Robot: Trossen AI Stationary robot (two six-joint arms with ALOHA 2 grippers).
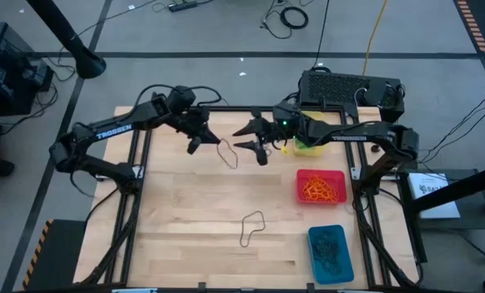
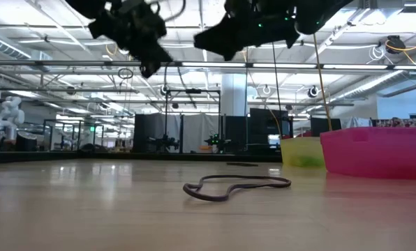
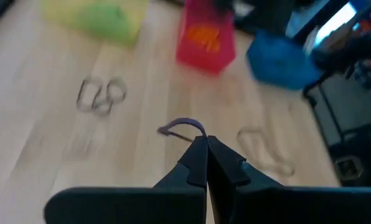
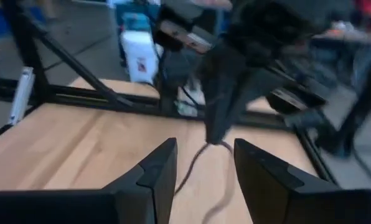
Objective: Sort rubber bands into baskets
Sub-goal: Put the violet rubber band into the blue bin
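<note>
Table (image 1: 185, 212): your work surface. Blue basket (image 1: 330, 254), near right: target for dark bands. Left gripper (image 1: 200, 140): raised at far centre, clamped on a dangling dark band (image 1: 229, 153). Right gripper (image 1: 255, 137): fingers apart, empty, facing it. Second band (image 1: 251, 229): lying near centre. Third band: farther back, under the right gripper. Next, you carry the held band rightward.

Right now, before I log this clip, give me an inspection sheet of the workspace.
Surface: wooden table, mostly bare.
Job's things: two dark bands loose, one mid-table, one farther back under the right gripper; a third dark band hangs from the left gripper. Yellow basket holds green bands, red basket orange ones, blue basket dark ones.
Clutter: nothing seen on the table.
Grippers: left gripper shut on the hanging band, raised above the far side; right gripper open, facing it close by, empty.
Cables: black cables along both arms; more, with a yellow cord, on the floor behind.
Surroundings: black box behind the table; open lab hall beyond.
</note>
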